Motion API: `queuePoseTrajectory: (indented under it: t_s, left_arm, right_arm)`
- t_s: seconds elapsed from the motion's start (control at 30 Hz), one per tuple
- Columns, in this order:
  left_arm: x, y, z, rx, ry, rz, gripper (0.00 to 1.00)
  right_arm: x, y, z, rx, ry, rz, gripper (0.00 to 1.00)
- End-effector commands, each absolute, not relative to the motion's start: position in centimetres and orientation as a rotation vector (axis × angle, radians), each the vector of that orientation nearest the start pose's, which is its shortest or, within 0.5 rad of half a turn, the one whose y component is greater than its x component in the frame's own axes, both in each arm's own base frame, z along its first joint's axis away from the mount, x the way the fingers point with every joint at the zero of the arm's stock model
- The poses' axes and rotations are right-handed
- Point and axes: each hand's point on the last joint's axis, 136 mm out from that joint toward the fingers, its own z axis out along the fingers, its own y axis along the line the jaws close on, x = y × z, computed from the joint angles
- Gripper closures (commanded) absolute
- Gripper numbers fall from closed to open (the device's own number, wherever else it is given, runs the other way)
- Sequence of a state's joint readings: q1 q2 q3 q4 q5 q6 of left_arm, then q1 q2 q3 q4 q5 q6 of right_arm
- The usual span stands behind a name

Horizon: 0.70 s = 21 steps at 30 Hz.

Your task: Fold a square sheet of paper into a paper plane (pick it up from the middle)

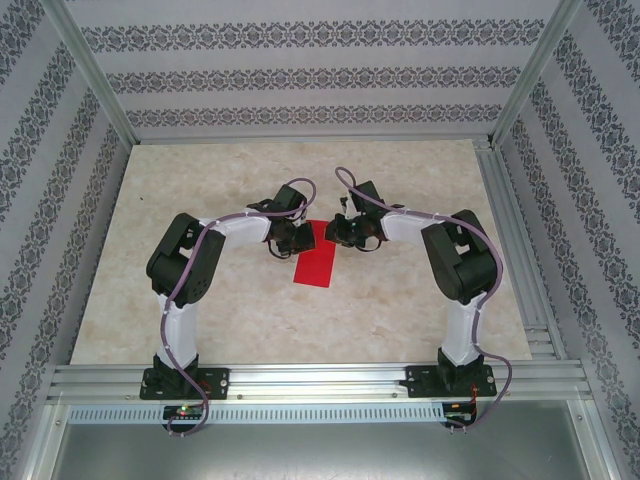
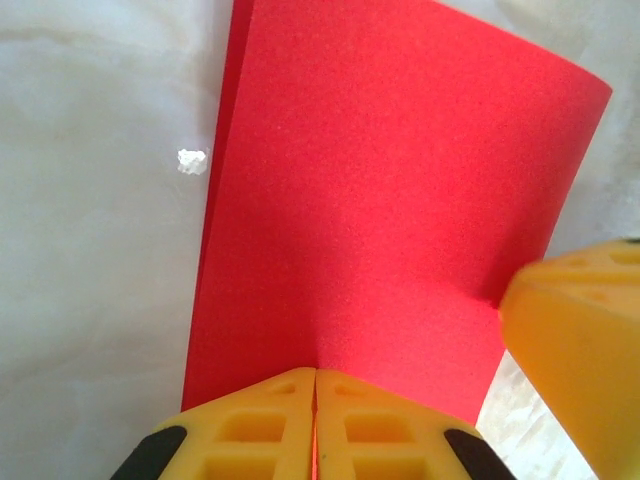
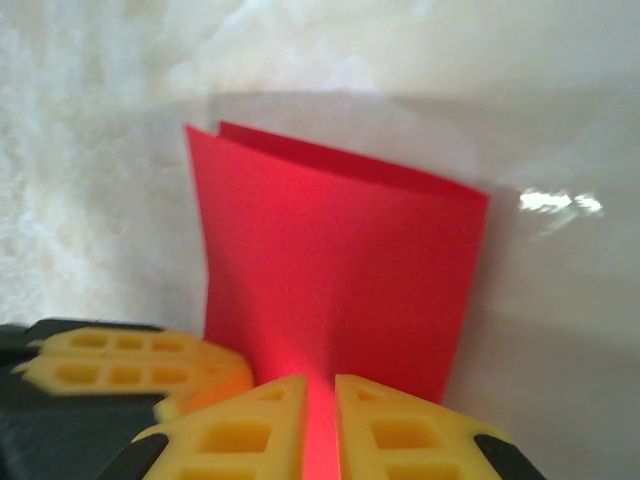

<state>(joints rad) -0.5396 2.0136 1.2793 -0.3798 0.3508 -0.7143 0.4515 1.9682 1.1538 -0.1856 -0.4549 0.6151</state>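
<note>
The square sheet of paper (image 1: 315, 265) is bright red and doubled over into a narrow rectangle, lying on the table between the two arms. My left gripper (image 2: 316, 372) is shut over the paper (image 2: 380, 180), yellow fingers pressed together. My right gripper (image 3: 320, 380) is slightly open above the paper right beside it, a thin strip of the paper (image 3: 340, 260) showing between its nearly closed fingers. The sheet bows upward toward both grippers, and its two layers gape slightly at one end. From above, the left gripper (image 1: 297, 240) and right gripper (image 1: 335, 232) meet at the paper's far edge.
A pale marble-patterned table (image 1: 200, 300) is framed by aluminium rails and patterned walls. A small white crumb (image 2: 191, 161) lies on the table just left of the paper. The right gripper's yellow finger (image 2: 580, 340) crowds the left wrist view.
</note>
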Motion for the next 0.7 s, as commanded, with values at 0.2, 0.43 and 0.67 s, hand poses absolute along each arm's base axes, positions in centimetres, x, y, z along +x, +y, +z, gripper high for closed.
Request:
queuePoseTrajectory:
  t_s: [0.2,0.43,0.67]
  left_arm:
    - [33.5,-31.5,7.2,-0.026,2.777,-1.0,0.84]
    - [29.8,-33.8,7.7,-0.013,2.803,-1.066,0.82]
    - [28.3,-34.5,4.4,-0.066,2.881,-1.009,0.84]
  right_arm:
    - [38.7,24.4,0.9,0.208,2.739,0.752,0.83]
    - [38.3,23.6,0.4,0.33,2.726,0.743,0.83]
    - [38.1,23.3,0.3,0.368,2.721,0.744,0.83]
